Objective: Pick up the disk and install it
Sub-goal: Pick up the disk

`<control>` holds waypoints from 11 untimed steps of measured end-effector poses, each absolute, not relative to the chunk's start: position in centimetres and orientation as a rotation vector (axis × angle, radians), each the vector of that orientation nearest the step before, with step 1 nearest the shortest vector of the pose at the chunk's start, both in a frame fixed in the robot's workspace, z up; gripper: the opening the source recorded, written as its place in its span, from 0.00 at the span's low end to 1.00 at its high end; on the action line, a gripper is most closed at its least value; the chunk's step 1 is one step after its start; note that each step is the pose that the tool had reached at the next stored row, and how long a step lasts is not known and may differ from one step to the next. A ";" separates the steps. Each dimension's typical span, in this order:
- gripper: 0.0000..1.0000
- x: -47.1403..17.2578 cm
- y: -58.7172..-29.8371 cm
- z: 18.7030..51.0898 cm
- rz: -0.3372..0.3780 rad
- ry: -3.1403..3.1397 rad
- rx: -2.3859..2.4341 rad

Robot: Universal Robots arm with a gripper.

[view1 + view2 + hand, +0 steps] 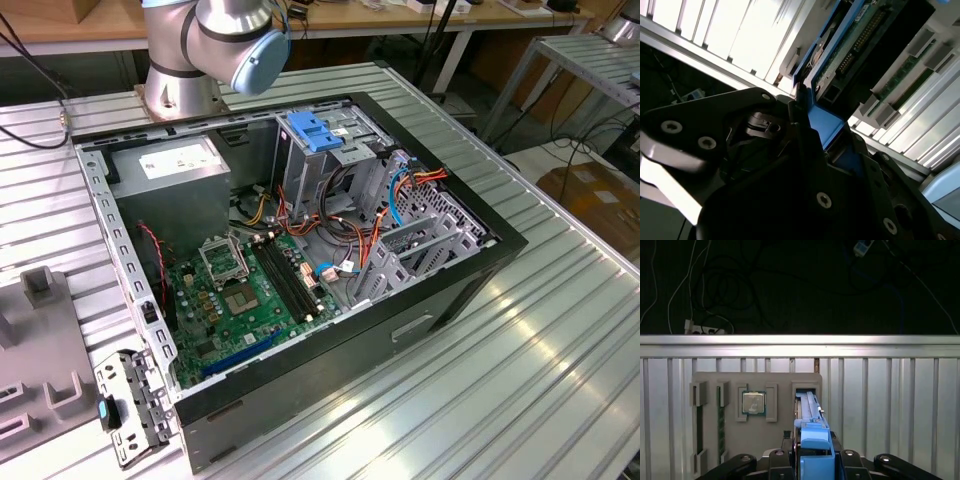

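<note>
Over grey tray (735,440), pincer (812,452) clamped on disk (809,407), edge-on w/ blue rails (816,437), green PCB (860,31) side

Disk (812,437): blue plastic rails, smooth, satin.
Counter (520,370): ribbed bare metal, shiny.
Pincer (813,462): matt black.
Case chassis (110,235): dull grey perforated sheet metal.

An open computer case (320,385) lies in the middle of the ribbed metal table (520,380). Inside are a green motherboard (245,300), a grey power-supply box (170,190) and a light-blue latch (312,132) (on top of the drive cage). Near the table's edge, a grey fixture tray (757,440) carries a processor chip (753,402).
</note>
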State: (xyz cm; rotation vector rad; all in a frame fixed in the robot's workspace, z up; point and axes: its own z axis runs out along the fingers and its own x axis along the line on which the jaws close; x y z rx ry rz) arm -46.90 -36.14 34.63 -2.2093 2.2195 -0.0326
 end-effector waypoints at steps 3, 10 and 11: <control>0.37 -46.9 -36.1 34.7 -0.033 2.219 -2.209; 0.37 -46.9 -36.1 34.8 -0.033 2.219 -2.209; 0.37 -46.9 -36.1 34.8 -0.033 2.220 -2.209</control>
